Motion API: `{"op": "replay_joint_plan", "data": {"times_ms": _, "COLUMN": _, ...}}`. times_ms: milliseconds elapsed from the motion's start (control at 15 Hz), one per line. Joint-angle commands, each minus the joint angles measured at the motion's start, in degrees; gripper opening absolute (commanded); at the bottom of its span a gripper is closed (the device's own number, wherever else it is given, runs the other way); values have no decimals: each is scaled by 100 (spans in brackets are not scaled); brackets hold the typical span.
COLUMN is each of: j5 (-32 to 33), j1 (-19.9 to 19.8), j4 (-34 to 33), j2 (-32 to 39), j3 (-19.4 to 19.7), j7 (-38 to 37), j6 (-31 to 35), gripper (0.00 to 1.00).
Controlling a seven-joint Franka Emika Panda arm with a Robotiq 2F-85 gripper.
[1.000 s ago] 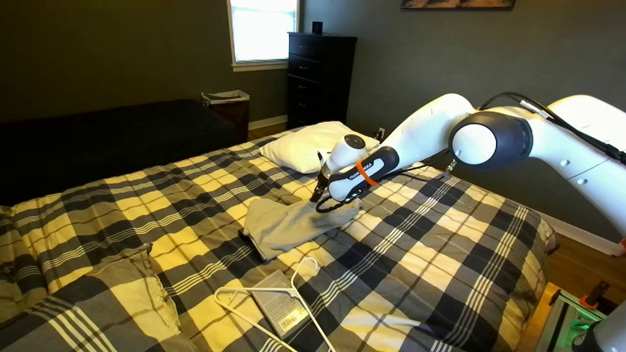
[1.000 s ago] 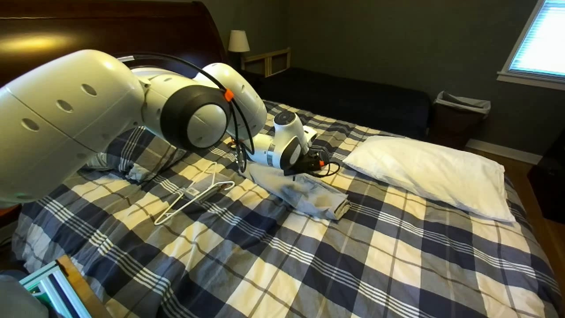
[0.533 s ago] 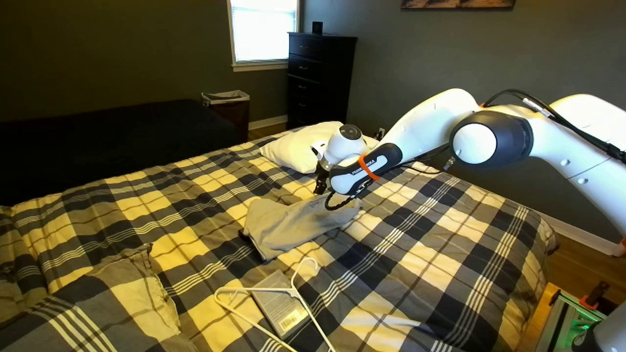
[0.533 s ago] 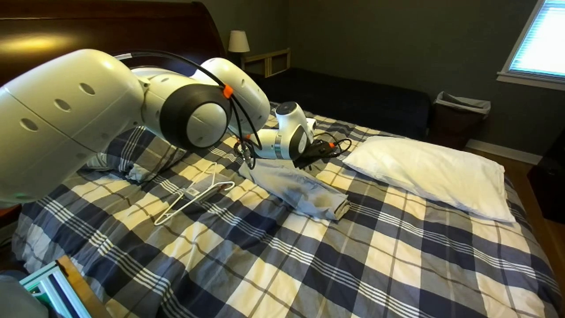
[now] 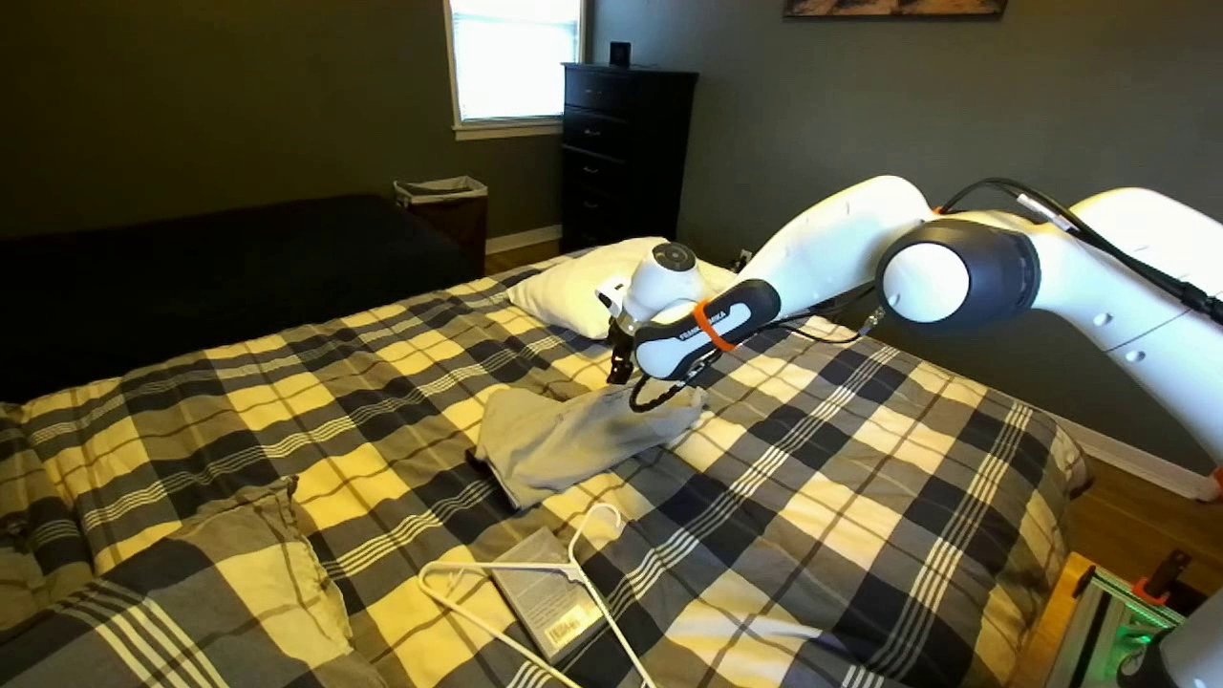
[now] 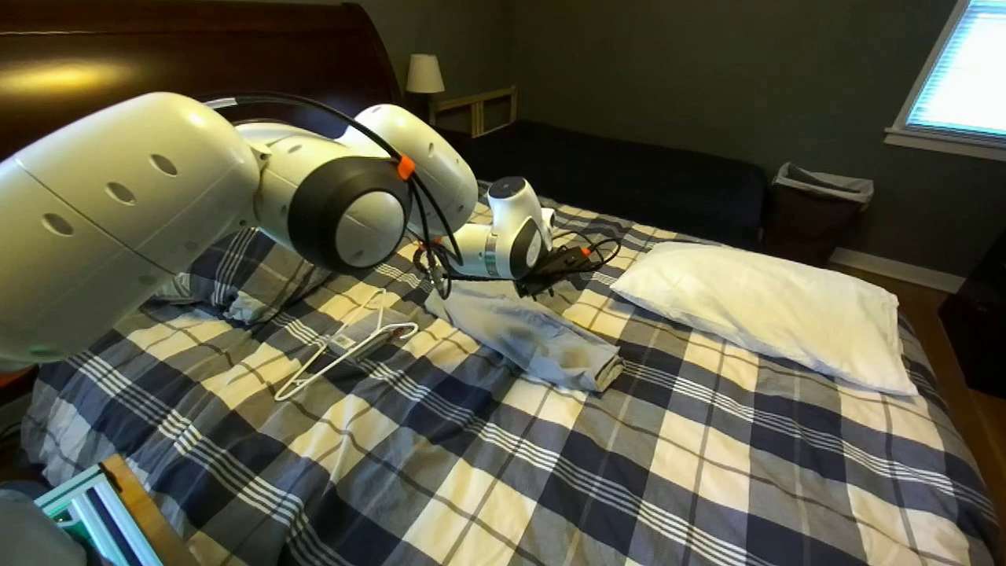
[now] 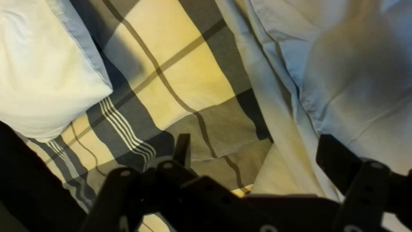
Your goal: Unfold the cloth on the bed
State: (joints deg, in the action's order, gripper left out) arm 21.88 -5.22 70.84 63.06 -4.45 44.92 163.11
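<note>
A grey cloth (image 5: 573,444) lies folded and rumpled on the bed (image 6: 707,472), which has a yellow, white and dark plaid cover. My gripper (image 5: 621,371) hovers just above the cloth's edge on the pillow side. In the wrist view the gripper (image 7: 254,145) is open, with nothing between its fingers (image 7: 182,148). Below that gap, the creased border of the cloth (image 7: 354,80) meets bare plaid cover. The right-hand finger stands over the cloth, the left-hand one over the plaid. Part of the cloth is hidden behind the arm in an exterior view (image 6: 464,251).
A white pillow (image 6: 762,314) sits beyond the cloth, near the gripper. On the arm's near side, a white hanger (image 5: 535,567) lies partly over a grey box (image 5: 549,612). A plaid pillow (image 5: 239,573) rests nearby on the bed.
My gripper has risen off the cloth and tilted, then shifted slightly back over its edge. The cloth lies where it was, and the jaws have stayed open.
</note>
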Motion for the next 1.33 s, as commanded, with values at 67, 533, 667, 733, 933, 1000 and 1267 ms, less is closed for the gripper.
{"op": "replay_joint_plan", "data": {"times_ms": 67, "j5": -142, "j1": -73, "j4": -57, "j2": 140, "j3": -388, "j7": 872, "j6": -661, "gripper": 100}}
{"op": "replay_joint_plan", "data": {"times_ms": 533, "j5": -46, "j1": 169, "j4": 113, "j2": 94, "j3": 65, "j7": 1022, "j6": -967, "gripper": 100}}
{"op": "replay_joint_plan", "data": {"times_ms": 667, "j5": -128, "j1": 153, "j4": 72, "j2": 107, "j3": 63, "j7": 941, "j6": -812, "gripper": 100}}
{"op": "replay_joint_plan", "data": {"times_ms": 733, "j5": -124, "j1": 164, "j4": 73, "j2": 111, "j3": 78, "j7": 939, "j6": -811, "gripper": 100}}
{"op": "replay_joint_plan", "data": {"times_ms": 933, "j5": -177, "j1": 142, "j4": -58, "j2": 166, "j3": -31, "j7": 1129, "j6": -1140, "gripper": 100}}
{"op": "replay_joint_plan", "data": {"times_ms": 1000, "j5": -200, "j1": 139, "j4": -171, "j2": 234, "j3": -70, "j7": 1202, "j6": -1258, "gripper": 100}}
{"op": "replay_joint_plan", "data": {"times_ms": 1267, "j5": -270, "j1": 246, "j4": -528, "j2": 413, "j3": 14, "j7": 1118, "j6": -1434, "gripper": 100}}
